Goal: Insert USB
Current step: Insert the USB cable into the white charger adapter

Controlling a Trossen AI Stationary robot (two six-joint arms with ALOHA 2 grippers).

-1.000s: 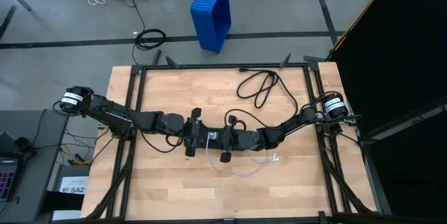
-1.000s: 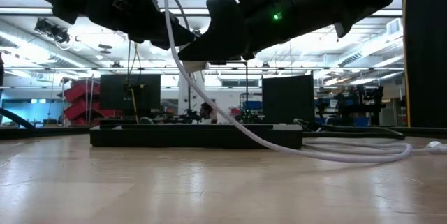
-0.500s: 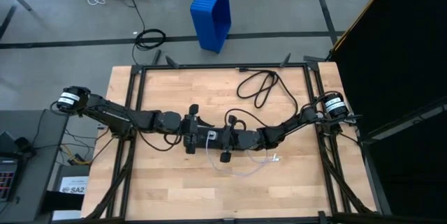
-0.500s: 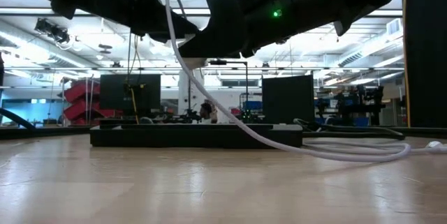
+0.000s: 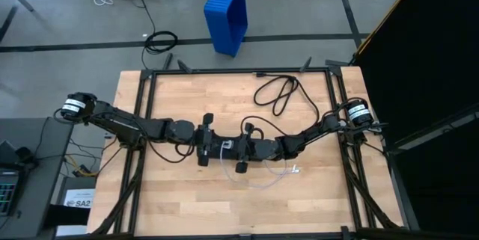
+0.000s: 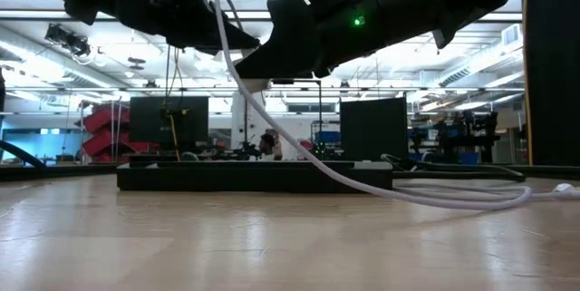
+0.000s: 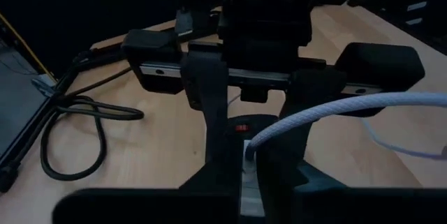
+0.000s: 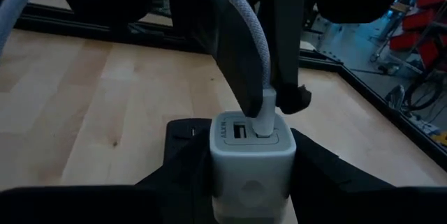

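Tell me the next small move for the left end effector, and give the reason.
Probably press the plug straight down into the white charger block. The left end effector is shut on the USB just above the plug, which appears seated only partway in the port while the right end effector holds the block.

The left tool (image 7: 241,158) pinches the white USB (image 7: 328,109) cable; the right tool (image 7: 269,15) faces it above the bench (image 7: 140,147).
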